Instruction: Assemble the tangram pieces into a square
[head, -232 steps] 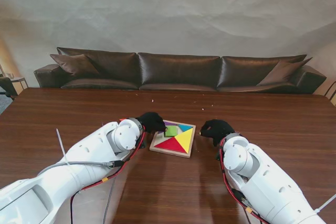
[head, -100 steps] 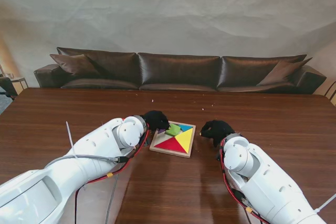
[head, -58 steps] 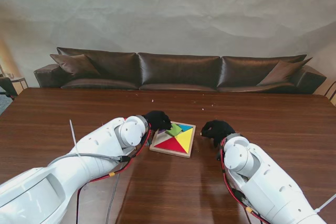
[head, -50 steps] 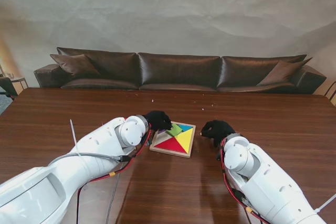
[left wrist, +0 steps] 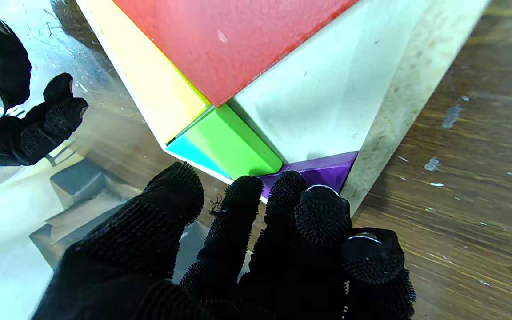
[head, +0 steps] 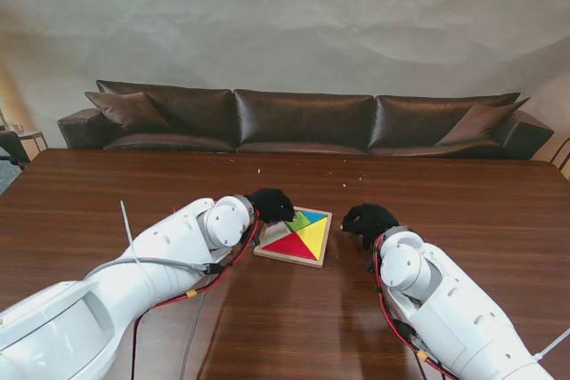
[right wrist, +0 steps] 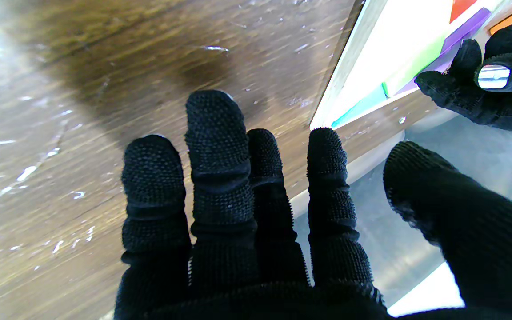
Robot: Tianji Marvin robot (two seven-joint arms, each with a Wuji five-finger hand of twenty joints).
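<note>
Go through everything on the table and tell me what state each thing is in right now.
Tray: flat on the table, partly filled.
Green piece: seated flat between the yellow and blue pieces.
White gap: unfilled.
Left hand: empty, fingers at the tray's far corner.
Right hand: open, beside the tray.

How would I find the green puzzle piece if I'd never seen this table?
Look at the wooden tray on the brown table, between the two black-gloved hands. The green piece sits at its far side, by the left hand. It's a small square touching red, yellow and blue pieces.
</note>
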